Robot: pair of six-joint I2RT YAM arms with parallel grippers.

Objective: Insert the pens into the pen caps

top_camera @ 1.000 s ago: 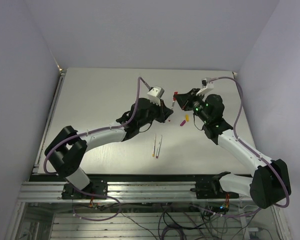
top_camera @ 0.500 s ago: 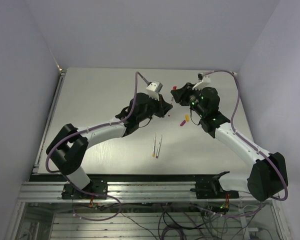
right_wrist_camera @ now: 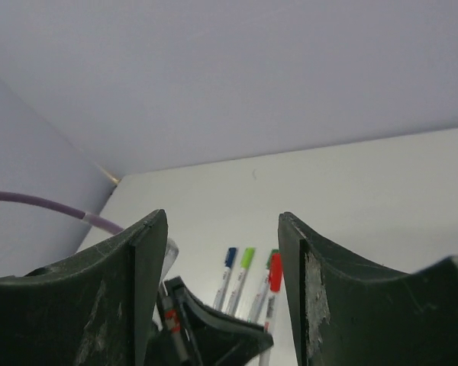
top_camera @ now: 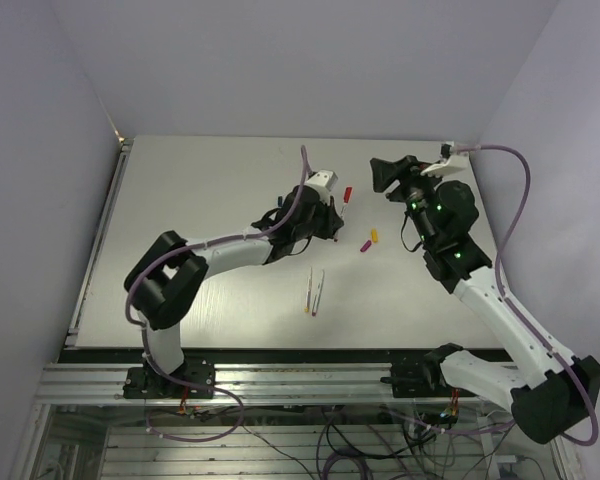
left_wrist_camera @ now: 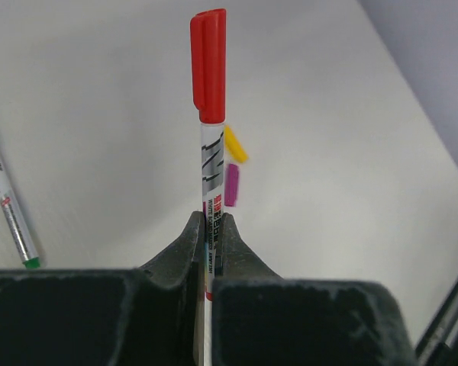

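Left gripper [left_wrist_camera: 210,229]: clamped on a pen [left_wrist_camera: 211,164] wearing a red cap [left_wrist_camera: 208,61]
Right gripper [right_wrist_camera: 221,221]: jaws apart, aimed toward the left arm
Yellow cap [left_wrist_camera: 235,145], purple cap [left_wrist_camera: 231,184]: just right of the held pen

Red-capped pen [top_camera: 346,196] in left gripper [top_camera: 333,217]

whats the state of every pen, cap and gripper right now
left gripper: shut on red pen
right gripper: open, empty
red pen: capped, held
yellow cap: loose, lying flat
purple cap: loose, lying flat
two pens: lying side by side, seem uncapped
blue pen: capped, lying flat
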